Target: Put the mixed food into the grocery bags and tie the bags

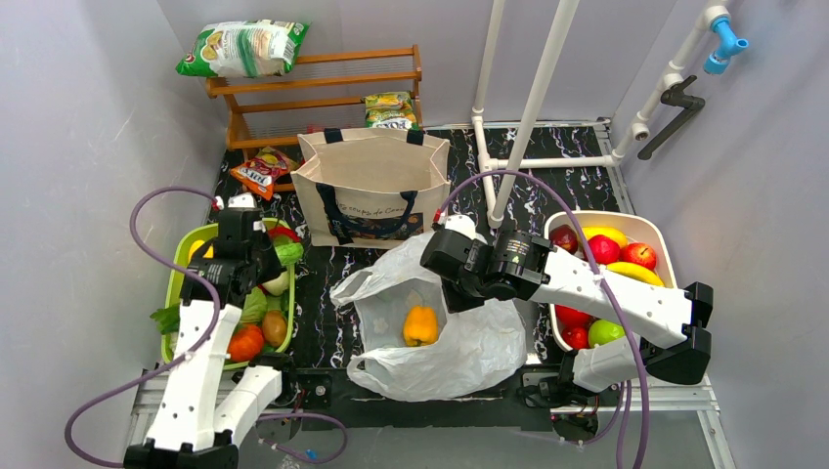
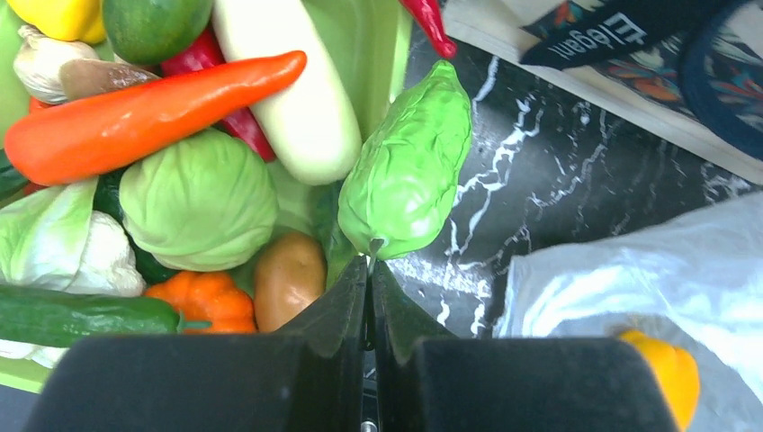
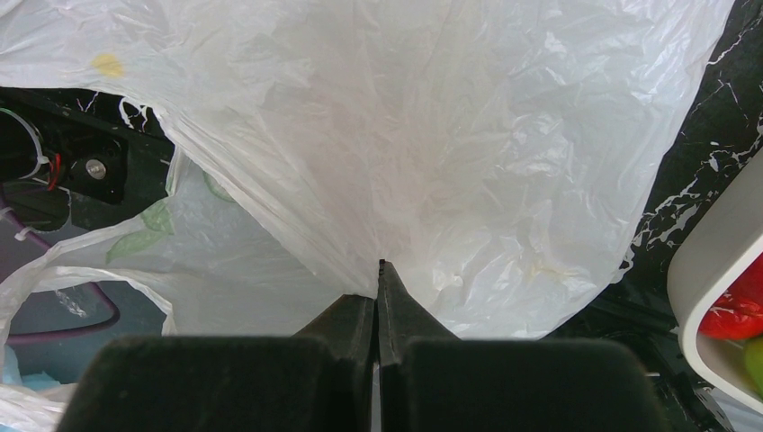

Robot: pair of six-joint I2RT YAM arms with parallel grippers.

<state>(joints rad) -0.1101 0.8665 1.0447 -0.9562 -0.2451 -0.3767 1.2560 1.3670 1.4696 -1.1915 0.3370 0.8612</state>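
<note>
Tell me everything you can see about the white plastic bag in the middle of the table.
The plastic bag is thin, crinkly, translucent white film, lying slumped on the dark marbled table near the arms' bases, its mouth gaping open. A yellow pepper sits inside. The right gripper is shut on a pinch of its film, tenting it upward.

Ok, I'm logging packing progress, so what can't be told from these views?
Canvas tote interior: top view, its front wall hides it.
Plastic bag contents beyond the yellow pepper: top view, crinkled film hides them.
Green tray floor: top and left wrist views, piled vegetables cover it.
</note>
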